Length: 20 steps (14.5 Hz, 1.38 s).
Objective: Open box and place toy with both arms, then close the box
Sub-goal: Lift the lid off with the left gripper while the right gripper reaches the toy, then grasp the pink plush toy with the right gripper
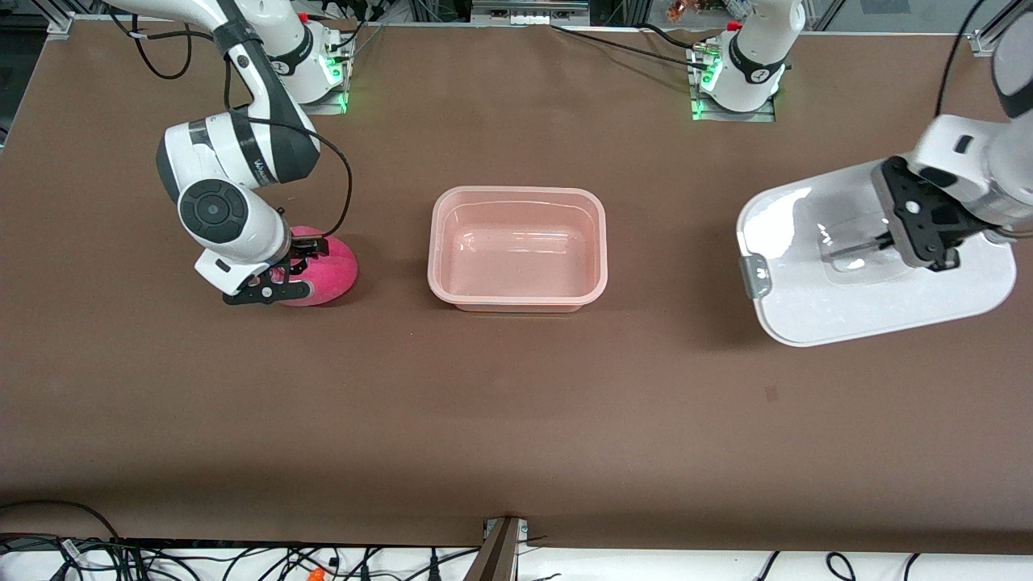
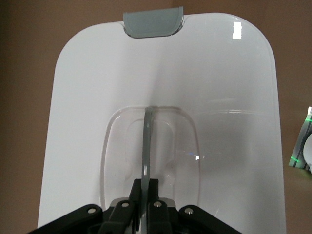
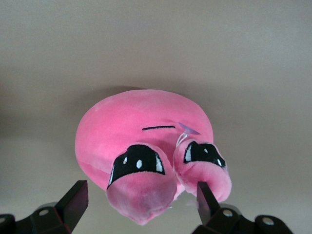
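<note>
directly below the right gripper [image 3: 139, 200], between its spread fingers [image 3: 73, 200]: the toy [image 3: 146, 151], resting on the table [image 1: 516, 420] toward the right arm's end, not yet gripped, face toward the wrist. well apart toward the table's middle: the box [image 1: 518, 248], open and empty. at the left arm's end: the left gripper [image 1: 928, 238], clamped on the handle [image 2: 146, 146] of the lid [image 1: 807, 266], held off the box. likely next: closing on the toy, carrying toward the box.
</note>
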Each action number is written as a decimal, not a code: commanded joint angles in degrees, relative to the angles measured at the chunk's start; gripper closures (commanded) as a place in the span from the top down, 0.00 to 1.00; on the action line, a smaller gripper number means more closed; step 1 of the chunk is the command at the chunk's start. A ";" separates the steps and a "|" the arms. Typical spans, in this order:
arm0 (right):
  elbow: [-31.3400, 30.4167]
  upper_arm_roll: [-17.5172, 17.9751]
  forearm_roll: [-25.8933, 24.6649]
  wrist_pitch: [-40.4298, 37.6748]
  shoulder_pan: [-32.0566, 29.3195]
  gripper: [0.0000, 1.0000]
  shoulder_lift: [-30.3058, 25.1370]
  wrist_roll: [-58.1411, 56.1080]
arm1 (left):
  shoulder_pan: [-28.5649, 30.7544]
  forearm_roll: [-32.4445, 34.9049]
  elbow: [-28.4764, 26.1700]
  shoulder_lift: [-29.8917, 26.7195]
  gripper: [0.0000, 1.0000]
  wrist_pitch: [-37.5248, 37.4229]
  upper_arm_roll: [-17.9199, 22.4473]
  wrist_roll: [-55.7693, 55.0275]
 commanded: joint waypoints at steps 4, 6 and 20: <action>-0.91 0.03 -0.68 0.91 0.10 0.23 0.23 -0.79 | 0.64 6.46 6.80 5.46 0.00 -1.46 -1.13 4.66; -0.56 0.03 -0.51 0.39 0.10 0.00 0.14 -0.79 | 0.82 6.63 6.80 5.46 0.00 -1.45 -1.04 4.84; 20.01 7.14 22.94 -10.78 0.54 0.00 -3.64 28.01 | 0.38 6.19 6.80 5.46 0.00 -1.54 -1.21 4.57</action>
